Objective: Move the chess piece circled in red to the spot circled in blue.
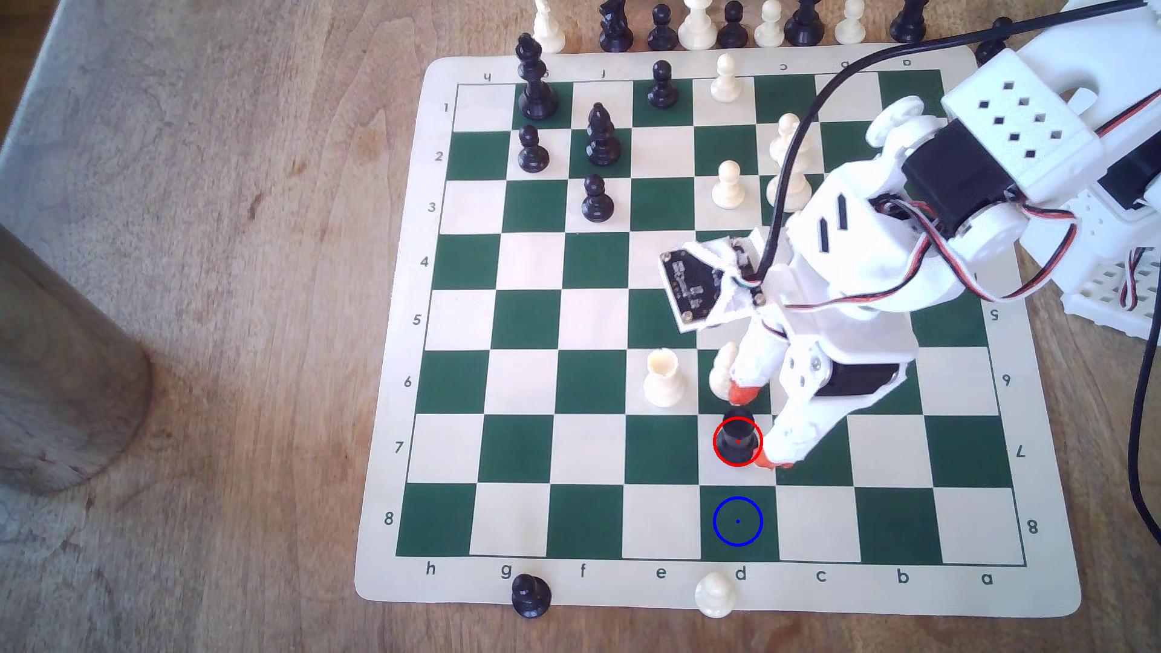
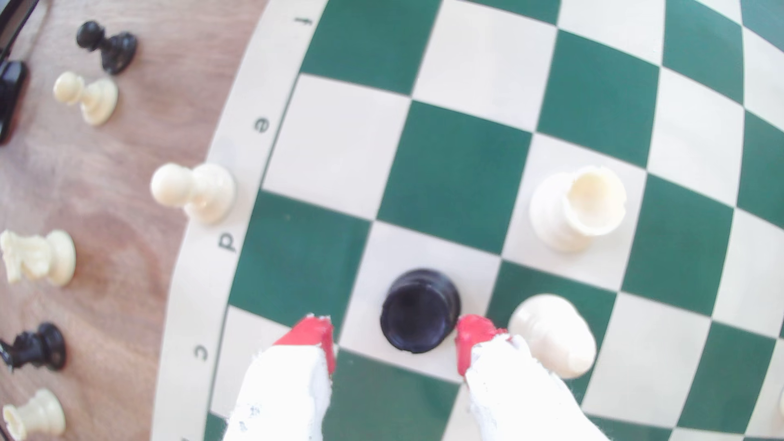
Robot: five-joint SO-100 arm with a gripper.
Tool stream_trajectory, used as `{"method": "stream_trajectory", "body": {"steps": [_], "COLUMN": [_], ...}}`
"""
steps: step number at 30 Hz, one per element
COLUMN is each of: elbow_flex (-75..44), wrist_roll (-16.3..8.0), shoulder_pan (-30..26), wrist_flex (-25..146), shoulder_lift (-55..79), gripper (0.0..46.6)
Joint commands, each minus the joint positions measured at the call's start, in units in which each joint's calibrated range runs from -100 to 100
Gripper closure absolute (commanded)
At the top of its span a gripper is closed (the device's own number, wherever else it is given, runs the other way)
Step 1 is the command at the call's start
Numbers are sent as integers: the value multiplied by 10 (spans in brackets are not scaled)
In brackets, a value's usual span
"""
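Red-tipped fingers [image 1: 756, 430] spread open around the black chess piece [image 1: 737, 437], one tip touching it, the other apart. Piece upright on a cream square near the board's [image 1: 402, 439] lettered edge, adjoining the blue-ringed spot [image 1: 737, 521].

Stands on the board [image 1: 1043, 584] at d7: the rook [image 1: 737, 437], between the spread fingertips of the gripper [image 1: 759, 430]. Directly below in the exterior view, on d8: the ringed spot [image 1: 737, 521]. Sits up and to the exterior view's left, on e6: another rook [image 1: 663, 377]. Just beside one fingertip: a pawn [image 2: 553, 335]
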Motion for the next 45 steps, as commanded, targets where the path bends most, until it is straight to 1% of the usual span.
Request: {"method": "stream_trajectory", "body": {"steps": [1,9,12,13,14,16,17,18,24,29,32,35,39,41,45], "elbow_flex": [-51,-64,-66,-66,-66,-66,-66,-65,-68,-90,-125,-144,-186,-216,-245], "wrist_roll": [1,3,3,3,3,4,4,4,3,1,0,-3,-8,-10,-14], "shoulder_pan": [0,4,3,2,1,0,-1,-2,-2,-1,-9,-17,-45,-57,-73], "wrist_flex": [-19,-28,-28,-28,-28,-24,-22,-21,-9,56,107,120,120,108,93], "shoulder_lift": [10,23,28,29,30,30,30,30,7,-82,-128,-136,-81,-22,45], "gripper": [312,316,329,343,385,437,459,463,463,464,464,464,464,464,464]}}
